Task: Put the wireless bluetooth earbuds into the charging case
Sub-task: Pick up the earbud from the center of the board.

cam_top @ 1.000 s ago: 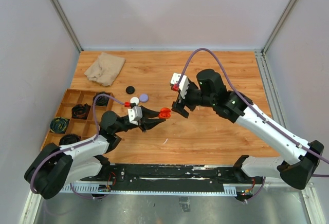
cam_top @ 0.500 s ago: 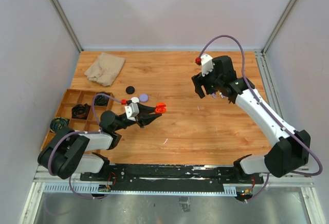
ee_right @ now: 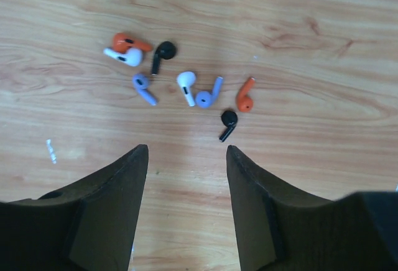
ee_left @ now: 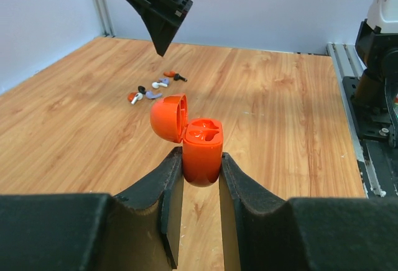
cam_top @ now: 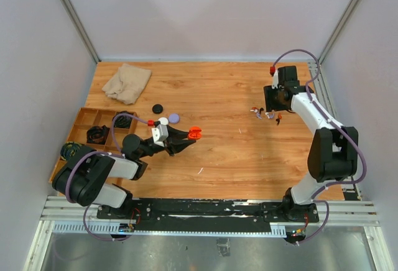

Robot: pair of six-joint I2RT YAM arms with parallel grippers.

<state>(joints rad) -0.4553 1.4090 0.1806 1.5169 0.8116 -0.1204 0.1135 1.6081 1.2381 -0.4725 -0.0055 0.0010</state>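
Note:
My left gripper (ee_left: 200, 159) is shut on the lower body of the orange charging case (ee_left: 203, 145), held above the table with its lid flipped open to the left and both sockets showing. From above the case (cam_top: 194, 133) sits left of centre. Several earbuds (ee_right: 186, 84) in orange, white, black and lilac lie loose on the wood at the right (cam_top: 266, 114). My right gripper (ee_right: 186, 150) hangs over them, open, with nothing between its fingers; the nearest one, a black earbud (ee_right: 228, 124), lies just beyond its right fingertip.
A beige cloth (cam_top: 127, 79) lies at the back left. Black (cam_top: 158, 108), white (cam_top: 163, 121) and lilac (cam_top: 173, 117) round pucks sit beside the left arm. A wooden compartment tray (cam_top: 83, 120) holding dark coiled items fills the left edge. Metal rails border the right side.
The right arm has swung from beside the case at the centre out to the far right, above the earbuds, and its jaws have narrowed. The left gripper still holds the case, shifted slightly left.

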